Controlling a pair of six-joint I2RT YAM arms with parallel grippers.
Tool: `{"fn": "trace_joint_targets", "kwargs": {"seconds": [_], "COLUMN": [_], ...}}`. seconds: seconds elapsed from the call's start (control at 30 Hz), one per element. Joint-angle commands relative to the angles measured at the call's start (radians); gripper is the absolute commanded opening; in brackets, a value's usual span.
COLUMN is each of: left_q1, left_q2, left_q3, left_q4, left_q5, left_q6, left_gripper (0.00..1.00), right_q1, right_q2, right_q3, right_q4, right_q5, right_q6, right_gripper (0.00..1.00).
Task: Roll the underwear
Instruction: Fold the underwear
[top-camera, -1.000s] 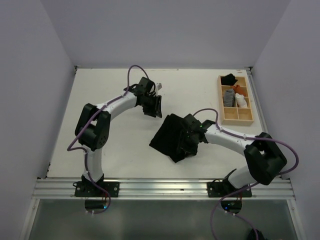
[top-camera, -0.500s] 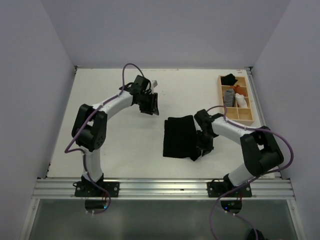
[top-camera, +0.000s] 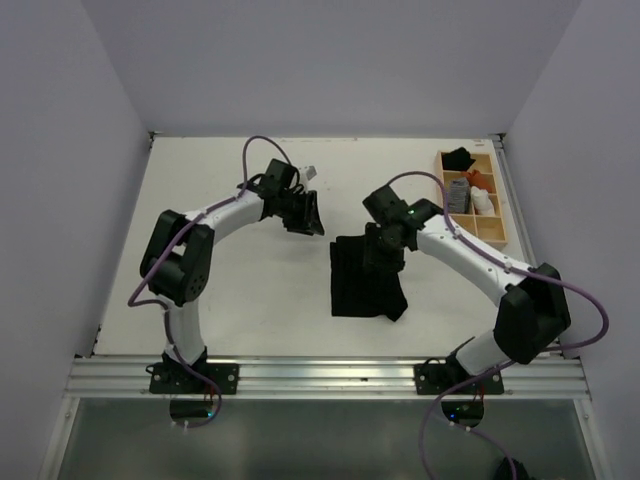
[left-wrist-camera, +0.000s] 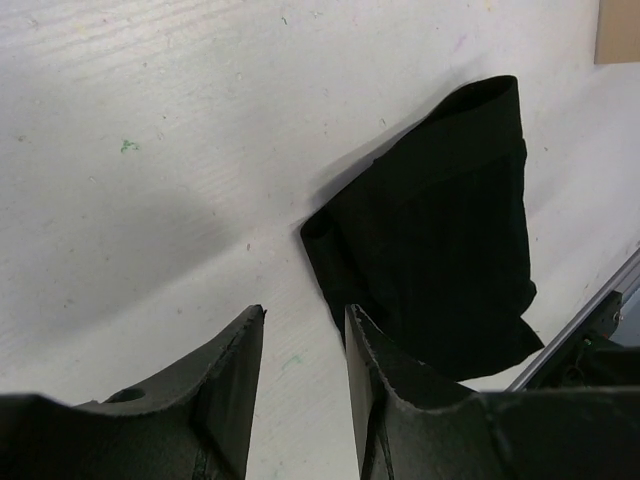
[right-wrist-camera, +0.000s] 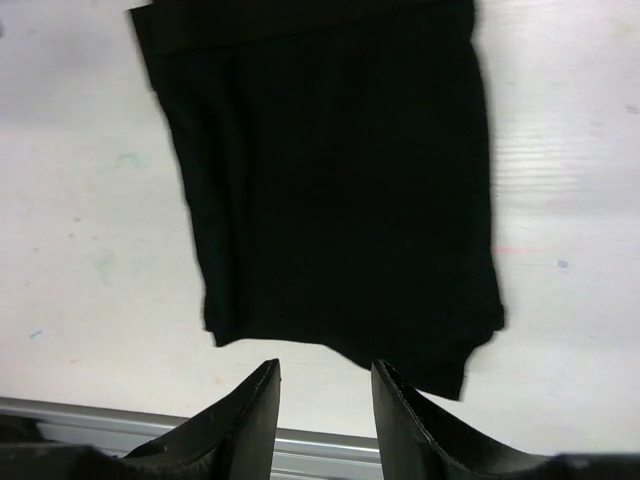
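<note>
The underwear (top-camera: 366, 282) lay flat on the table (top-camera: 230, 290), approx. mid-table, nearer the right arm. It was matte black soft fabric, a rough rectangle w/ its long side running near-to-far. The right wrist view showed faint lengthwise ribbing on the underwear (right-wrist-camera: 340, 180), a folded layer along one side edge and an uneven near hem w/ one corner hanging lower. In the left wrist view the underwear (left-wrist-camera: 440, 260) had rounded, slightly lifted edges.

The right gripper (top-camera: 385, 250) hovered over the garment's far part, fingers parted, nothing btwn them; in its own cam the right gripper (right-wrist-camera: 325, 370) showed bare table in the gap. The left gripper (top-camera: 308, 215) sat off the garment's far-left corner, apart from it, also spread and empty; same in the wrist cam for the left gripper (left-wrist-camera: 305, 320).

Bare table lay on all sides of the cloth, widest to the left. The wooden tray (top-camera: 476, 241) w/ compartments stood well apart at far right. An aluminium rail (top-camera: 320, 375) ran along the near edge.

Tabletop was white, faintly grained, w/ small specks. Pale plain walls stood on three sides.
</note>
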Motion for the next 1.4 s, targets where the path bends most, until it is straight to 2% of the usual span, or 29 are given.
{"fn": "trace_joint_targets", "kwargs": {"seconds": [0.0,0.3,0.57,0.7,0.73,0.8,0.83,0.87,0.9,0.97,1.07,1.37], "left_q1": [-0.007,-0.046,-0.049,-0.05,-0.05,-0.05,-0.05,-0.049,-0.05,-0.049,-0.05,-0.05], "left_q2": [0.047,0.138,0.154,0.159,0.161,0.164,0.167,0.167,0.167,0.167,0.167,0.167], "left_q3": [0.016,0.022,0.001,-0.007,-0.008,-0.008,-0.01,-0.011,-0.014,-0.017,-0.021,-0.033], "left_q4": [0.087,0.141,0.164,0.185,0.185,0.187,0.188,0.191,0.197,0.201,0.207,0.214], "left_q5": [0.062,0.091,0.094,0.102,0.103,0.105,0.105,0.105,0.105,0.102,0.093,0.068], "left_q6": [-0.028,-0.044,-0.037,-0.048,-0.05,-0.05,-0.053,-0.053,-0.056,-0.061,-0.065,-0.07], "left_gripper": [0.42,0.39,0.38,0.33,0.27,0.2,0.1,0.04,0.0,0.0,0.0,0.0], "right_q1": [0.08,0.198,0.279,0.307,0.313,0.33,0.335,0.341,0.344,0.348,0.358,0.367], "right_q2": [0.088,0.231,0.307,0.328,0.331,0.331,0.332,0.334,0.334,0.328,0.309,0.268], "right_q3": [0.025,0.042,0.062,0.057,0.057,0.056,0.054,0.051,0.05,0.039,0.018,-0.054], "right_q4": [0.075,0.207,0.228,0.211,0.209,0.206,0.203,0.201,0.2,0.198,0.191,0.212], "right_q5": [-0.022,-0.025,-0.012,0.001,0.001,0.013,0.019,0.019,0.013,0.008,0.013,-0.028], "right_q6": [0.065,0.084,0.117,0.13,0.133,0.131,0.13,0.13,0.131,0.131,0.127,0.12], "right_gripper": [0.45,0.44,0.43,0.41,0.41,0.38,0.36,0.33,0.24,0.11,0.0,0.0]}}
